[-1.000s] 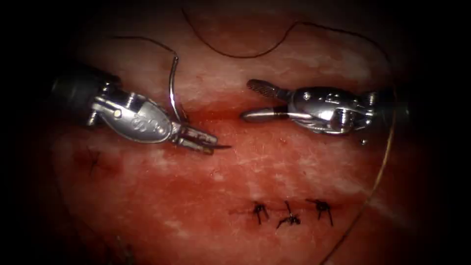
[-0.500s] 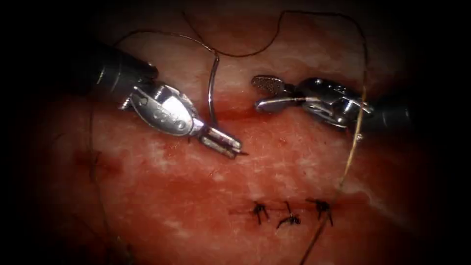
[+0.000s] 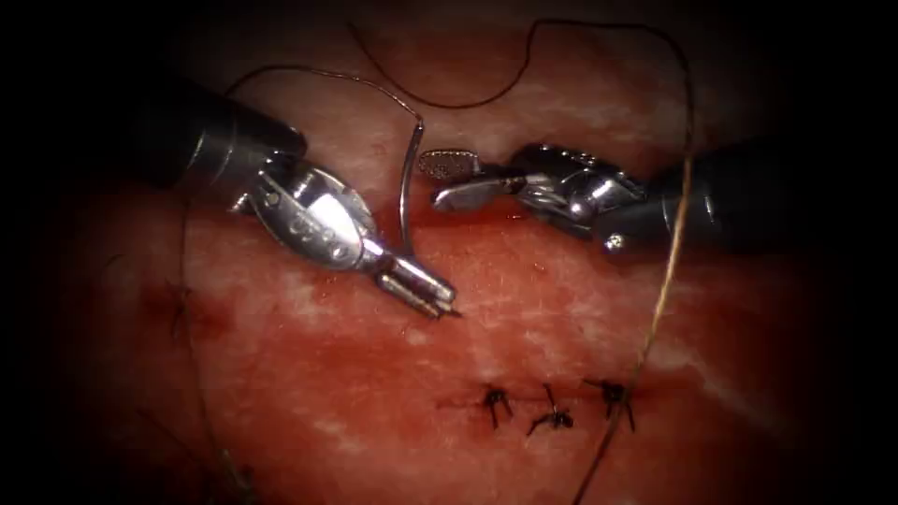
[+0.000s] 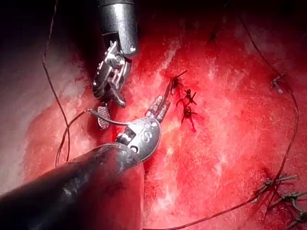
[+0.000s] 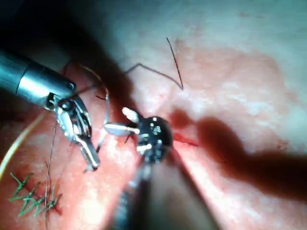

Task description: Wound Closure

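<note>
Endoscope: left gripper [image 3: 421,292] grips needle [image 3: 406,198].

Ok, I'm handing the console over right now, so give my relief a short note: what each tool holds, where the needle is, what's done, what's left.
Left tool: jaws shut on the needle near its tip end; the curve rises free above the tissue, not in it.
Right tool: jaws open, holding nothing, close beside the needle's upper curve.
Thread trails from the needle's tail, looping behind the left tool and down the left.
Done: three knotted stitches.
Left: the open cut between the tools.
</note>
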`<act>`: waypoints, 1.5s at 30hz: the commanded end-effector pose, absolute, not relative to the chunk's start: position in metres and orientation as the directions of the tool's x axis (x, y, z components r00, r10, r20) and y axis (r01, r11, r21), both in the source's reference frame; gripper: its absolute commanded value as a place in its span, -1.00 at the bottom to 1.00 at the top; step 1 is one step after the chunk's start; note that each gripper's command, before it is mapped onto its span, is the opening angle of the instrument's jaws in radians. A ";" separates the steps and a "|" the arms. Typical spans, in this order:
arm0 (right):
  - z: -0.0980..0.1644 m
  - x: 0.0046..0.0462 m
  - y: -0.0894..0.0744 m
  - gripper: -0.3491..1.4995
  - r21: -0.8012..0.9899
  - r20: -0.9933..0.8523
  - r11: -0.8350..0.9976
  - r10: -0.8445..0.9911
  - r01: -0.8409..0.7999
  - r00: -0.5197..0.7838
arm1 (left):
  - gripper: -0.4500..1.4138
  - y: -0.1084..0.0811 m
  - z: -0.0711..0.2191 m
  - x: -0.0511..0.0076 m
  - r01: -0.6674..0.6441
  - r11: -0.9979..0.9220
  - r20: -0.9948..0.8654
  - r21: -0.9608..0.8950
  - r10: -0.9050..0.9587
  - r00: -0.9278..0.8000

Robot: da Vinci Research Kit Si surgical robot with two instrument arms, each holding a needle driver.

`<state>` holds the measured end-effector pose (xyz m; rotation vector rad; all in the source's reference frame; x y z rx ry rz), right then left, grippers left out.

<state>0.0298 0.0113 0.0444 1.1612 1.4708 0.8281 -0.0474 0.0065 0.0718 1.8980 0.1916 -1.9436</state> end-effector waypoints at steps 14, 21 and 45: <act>0.045 0.0327 0.010 0.33 0.931 -0.259 0.251 0.966 0.265 -0.005 | -1.00 0.006 0.072 -0.0479 0.384 -0.903 -0.980 0.192 -0.201 0.018; 0.045 0.0328 0.011 -1.00 0.922 -0.267 0.259 0.964 0.289 -0.011 | -1.00 0.006 0.072 -0.0474 0.372 -0.908 -0.979 0.194 -0.204 0.013; 0.044 0.0296 0.013 -1.00 0.915 -0.385 0.380 0.923 -0.134 -0.011 | -0.24 0.005 0.072 -0.0449 -0.115 -0.990 -0.916 -0.084 0.122 -0.382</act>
